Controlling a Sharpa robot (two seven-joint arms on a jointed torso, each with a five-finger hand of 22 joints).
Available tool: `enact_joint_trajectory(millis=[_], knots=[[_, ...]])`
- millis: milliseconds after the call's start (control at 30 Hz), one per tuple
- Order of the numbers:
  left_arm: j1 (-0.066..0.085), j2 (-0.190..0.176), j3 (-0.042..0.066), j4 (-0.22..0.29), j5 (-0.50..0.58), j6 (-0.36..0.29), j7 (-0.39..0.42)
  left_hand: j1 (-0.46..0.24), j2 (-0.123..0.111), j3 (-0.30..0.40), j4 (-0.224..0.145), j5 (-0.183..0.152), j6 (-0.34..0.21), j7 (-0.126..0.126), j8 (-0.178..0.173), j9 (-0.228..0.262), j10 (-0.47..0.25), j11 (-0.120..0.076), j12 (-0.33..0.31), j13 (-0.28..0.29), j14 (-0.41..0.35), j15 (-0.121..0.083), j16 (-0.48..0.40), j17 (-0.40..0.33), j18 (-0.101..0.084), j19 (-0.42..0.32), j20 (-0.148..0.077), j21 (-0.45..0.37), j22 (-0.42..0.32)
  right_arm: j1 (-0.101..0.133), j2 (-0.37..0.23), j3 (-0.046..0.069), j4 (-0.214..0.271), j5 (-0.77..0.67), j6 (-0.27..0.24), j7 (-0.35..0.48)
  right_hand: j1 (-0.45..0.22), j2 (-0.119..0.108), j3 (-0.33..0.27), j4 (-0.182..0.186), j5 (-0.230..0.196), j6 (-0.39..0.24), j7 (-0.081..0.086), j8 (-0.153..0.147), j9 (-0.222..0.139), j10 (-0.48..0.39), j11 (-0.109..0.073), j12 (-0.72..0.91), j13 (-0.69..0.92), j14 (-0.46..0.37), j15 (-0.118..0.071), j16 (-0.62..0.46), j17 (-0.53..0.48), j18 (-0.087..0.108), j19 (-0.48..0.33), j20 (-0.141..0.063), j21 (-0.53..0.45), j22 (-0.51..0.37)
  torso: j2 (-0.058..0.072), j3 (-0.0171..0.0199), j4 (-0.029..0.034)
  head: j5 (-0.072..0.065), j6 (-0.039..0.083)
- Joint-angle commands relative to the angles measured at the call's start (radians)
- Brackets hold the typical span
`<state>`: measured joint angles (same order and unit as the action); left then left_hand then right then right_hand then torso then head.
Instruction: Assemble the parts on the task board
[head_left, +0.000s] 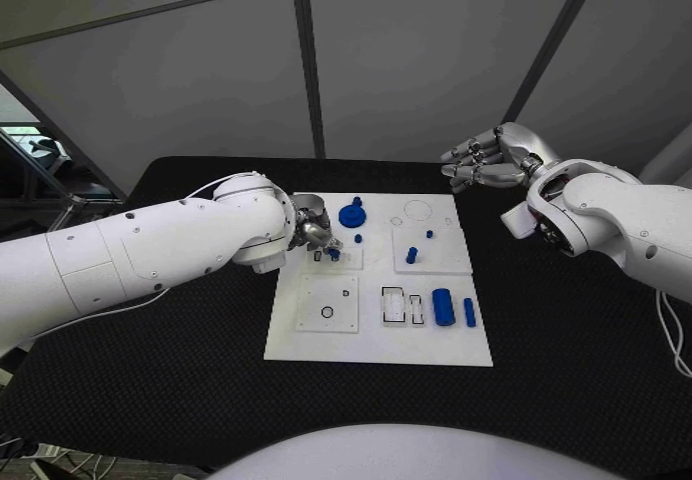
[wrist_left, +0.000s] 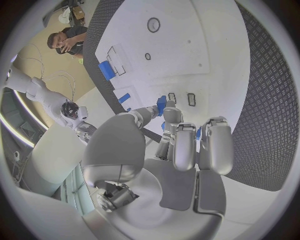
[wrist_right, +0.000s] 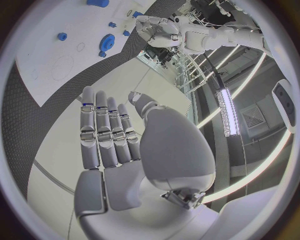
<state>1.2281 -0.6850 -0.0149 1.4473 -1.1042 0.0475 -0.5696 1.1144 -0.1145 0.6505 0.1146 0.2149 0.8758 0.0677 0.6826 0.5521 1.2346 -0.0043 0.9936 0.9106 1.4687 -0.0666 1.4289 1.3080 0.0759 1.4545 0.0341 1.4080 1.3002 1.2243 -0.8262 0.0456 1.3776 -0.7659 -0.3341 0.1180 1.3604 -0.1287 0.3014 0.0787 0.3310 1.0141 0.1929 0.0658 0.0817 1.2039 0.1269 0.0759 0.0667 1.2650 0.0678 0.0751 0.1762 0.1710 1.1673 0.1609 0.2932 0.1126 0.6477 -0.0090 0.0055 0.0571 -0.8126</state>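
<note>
Two fingertips (wrist_left: 164, 111) of the left hand (head_left: 313, 234) pinch a small blue part (wrist_left: 161, 104), rigid, light, best held by its sides, over the task board (head_left: 378, 343) at centre frame; the right hand (head_left: 483, 162), upper right, hangs open-fingered and empty.

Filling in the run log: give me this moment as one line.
left hand: holds small blue part over task board | right hand: open, off board | blue gear: on board

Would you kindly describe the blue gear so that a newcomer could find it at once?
Start at the white task board in the middle of the black table. Look along its far edge, just beyond the left hand. The blue gear is round and toothed, broader than the small blue pegs nearby.
</note>
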Motion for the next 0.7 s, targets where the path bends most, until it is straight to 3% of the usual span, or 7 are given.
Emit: enact_joint_trajectory(millis=[33, 533, 700], knots=[[-0.004, 0.003, 0.000, 0.003, -0.091, -0.069, -0.014, -0.014, -0.001, 0.159, -0.152, 0.015, 0.003, -0.008, 0.007, 0.003, 0.019, -0.011, 0.011, 0.010, 0.068, -0.008, -0.006, 0.174, -0.023, 0.009, 0.001, 0.008, 0.010, 0.002, 0.000, 0.001, 0.000, -0.002, 0.003, 0.009, -0.003, 0.001, -0.002, -0.002, 0.004, -0.001, 0.004, 0.004, 0.000, 0.000, 0.000, 0.001, 0.000, 0.005, 0.001, -0.006, -0.002, 0.011, 0.004, 0.001, -0.003, -0.001, 0.002, -0.0001, -0.0012, 0.003, -0.001], [-0.024, 0.026, 0.000, -0.014, -0.138, -0.068, -0.030, -0.022, -0.007, 0.166, -0.157, 0.029, 0.005, -0.011, 0.015, 0.008, 0.029, -0.014, 0.024, 0.022, 0.068, -0.010, -0.005, 0.175, -0.026, 0.017, -0.001, 0.019, 0.028, 0.002, 0.004, 0.001, -0.001, -0.002, 0.003, 0.011, -0.005, 0.001, -0.003, 0.000, 0.004, -0.001, 0.005, 0.003, 0.000, 0.000, 0.000, 0.001, 0.000, 0.006, 0.001, -0.006, -0.002, 0.010, 0.004, 0.001, -0.004, -0.001, 0.002, -0.0010, -0.0022, 0.000, -0.008], [-0.027, 0.031, 0.000, -0.021, -0.140, -0.059, -0.034, -0.023, -0.008, 0.167, -0.157, 0.030, 0.005, -0.012, 0.016, 0.009, 0.031, -0.014, 0.025, 0.023, 0.068, -0.010, -0.005, 0.174, -0.027, 0.018, -0.002, 0.021, 0.030, 0.002, 0.004, 0.001, -0.002, -0.002, 0.004, 0.011, -0.005, 0.001, -0.003, 0.000, 0.004, -0.001, 0.005, 0.003, 0.000, 0.000, 0.000, 0.001, 0.000, 0.006, 0.001, -0.006, -0.002, 0.010, 0.004, 0.001, -0.004, -0.001, 0.001, 0.0005, -0.0018, 0.000, -0.008]])
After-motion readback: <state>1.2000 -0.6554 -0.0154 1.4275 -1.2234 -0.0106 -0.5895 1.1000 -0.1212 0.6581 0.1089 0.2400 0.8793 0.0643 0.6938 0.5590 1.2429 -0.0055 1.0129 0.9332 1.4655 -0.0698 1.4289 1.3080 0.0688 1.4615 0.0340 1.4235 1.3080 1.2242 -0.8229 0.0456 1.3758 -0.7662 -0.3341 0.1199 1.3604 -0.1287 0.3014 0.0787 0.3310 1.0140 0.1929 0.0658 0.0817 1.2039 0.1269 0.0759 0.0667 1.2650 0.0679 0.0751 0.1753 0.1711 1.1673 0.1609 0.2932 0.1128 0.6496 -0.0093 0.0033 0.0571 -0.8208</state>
